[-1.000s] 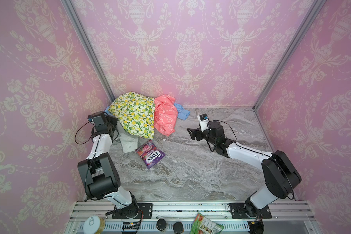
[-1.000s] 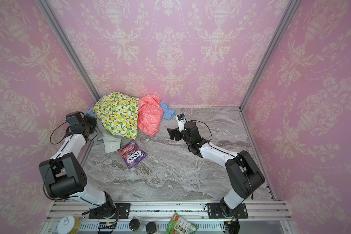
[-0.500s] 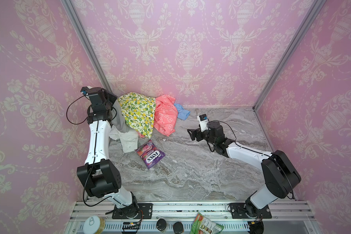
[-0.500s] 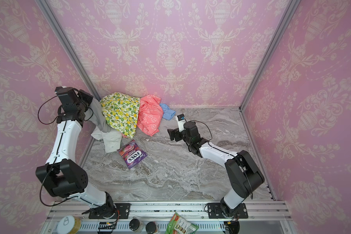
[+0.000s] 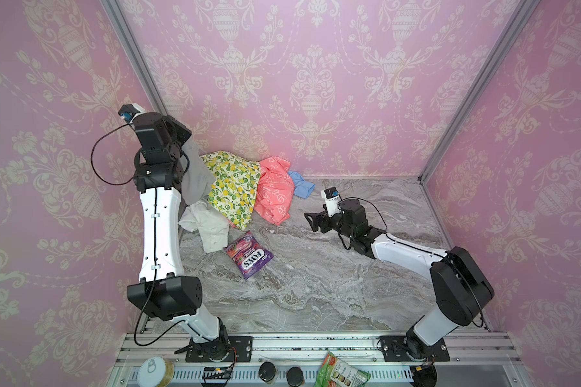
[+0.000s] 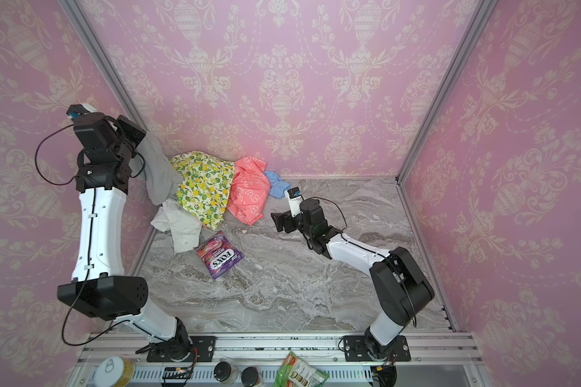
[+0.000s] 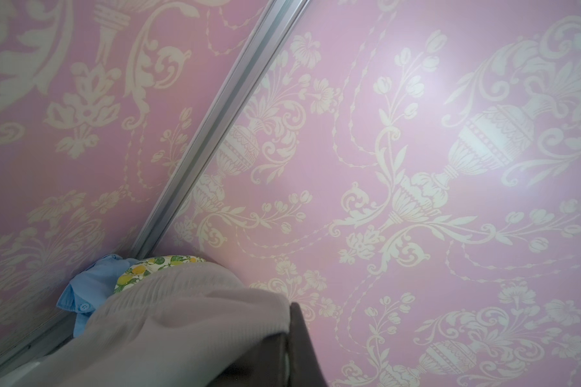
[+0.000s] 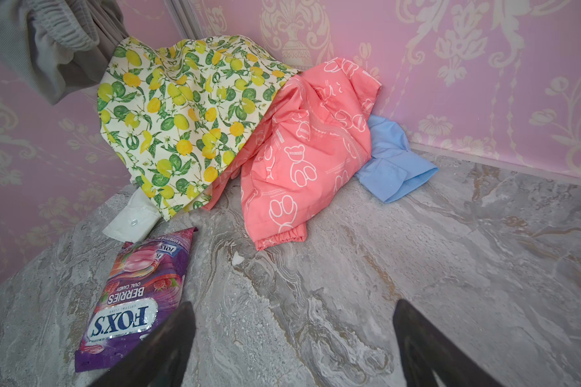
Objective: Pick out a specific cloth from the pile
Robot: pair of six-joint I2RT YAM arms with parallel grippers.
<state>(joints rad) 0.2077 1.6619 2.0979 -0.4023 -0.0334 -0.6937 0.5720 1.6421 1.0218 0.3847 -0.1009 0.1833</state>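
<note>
The cloth (image 5: 195, 174), plain light grey with a gathered waistband, hangs from my left gripper (image 5: 181, 142), which is shut on its top edge high up by the back-left corner. Its lower end hangs in the air, beside the lemon-print cloth (image 5: 232, 187) and above the white cloth (image 5: 205, 228). In the left wrist view the grey cloth (image 7: 182, 328) bunches over the dark fingers (image 7: 299, 335). The pile also holds a coral cloth (image 5: 274, 194) and a light-blue one (image 5: 301, 186). My right gripper (image 5: 312, 221) hovers open and empty over the marble to the right of the pile, facing it (image 8: 292, 318).
A purple Fox's candy bag (image 5: 249, 256) lies on the marble table (image 5: 316, 288) just in front of the pile. Pink walls close in on three sides, with an aluminium corner post (image 5: 138, 67) behind my left arm. Jars and a green packet (image 5: 341, 372) sit past the front rail.
My left arm has risen well above the pile, drawing the grey cloth up from under the lemon-print cloth, which shifted right. The right arm has stayed still.
</note>
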